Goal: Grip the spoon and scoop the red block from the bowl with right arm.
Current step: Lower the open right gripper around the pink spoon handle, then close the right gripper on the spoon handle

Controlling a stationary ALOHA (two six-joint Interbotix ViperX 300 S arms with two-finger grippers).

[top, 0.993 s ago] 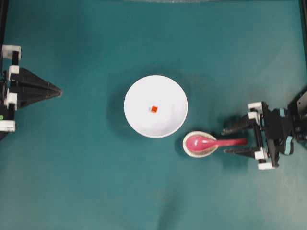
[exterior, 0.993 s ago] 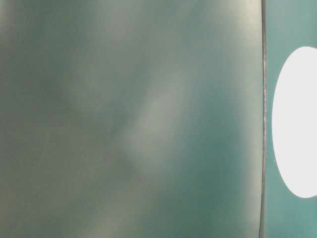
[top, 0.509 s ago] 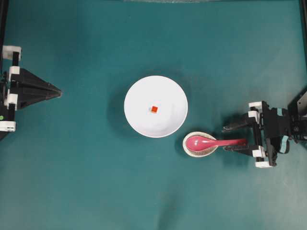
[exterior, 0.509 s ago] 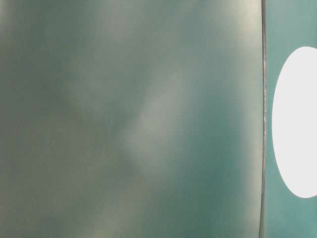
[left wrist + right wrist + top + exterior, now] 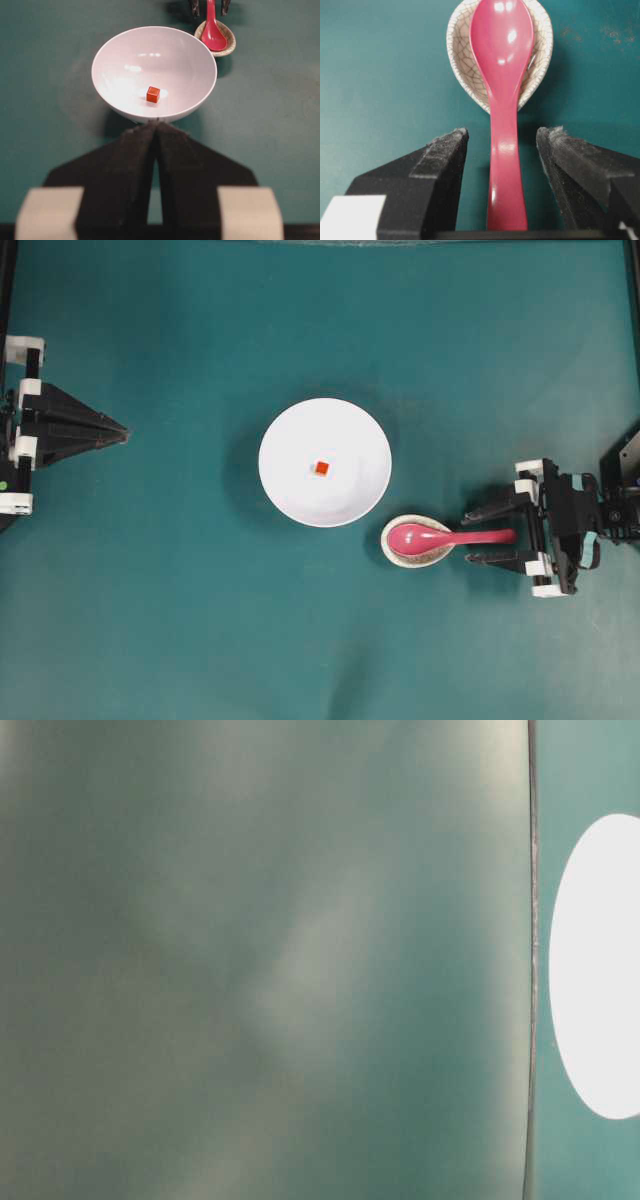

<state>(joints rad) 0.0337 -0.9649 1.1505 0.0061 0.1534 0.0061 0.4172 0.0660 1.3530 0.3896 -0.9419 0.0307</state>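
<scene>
- My left hand (image 5: pixel 115 428) parked at counter (image 5: pixel 200 640) edge, pressed together, holding nothing
- Red block (image 5: pixel 321 468) sits in bowl (image 5: pixel 290 430)
- Spoon (image 5: pixel 445 536) lies on speckled rest (image 5: pixel 400 557) just beside bowl, handle between my right hand (image 5: pixel 475 535) fingers, spread wide, untouched
- Step: gripping spoon; next, pinch handle squarely

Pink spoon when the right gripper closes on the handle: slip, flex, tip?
The spoon looks glossy, so it may slide between the fingers. It looks like rigid plastic, so flex is unlikely. Its bowl end lies in the speckled spoon rest, handle overhanging, so a squeeze could pivot it.
</scene>
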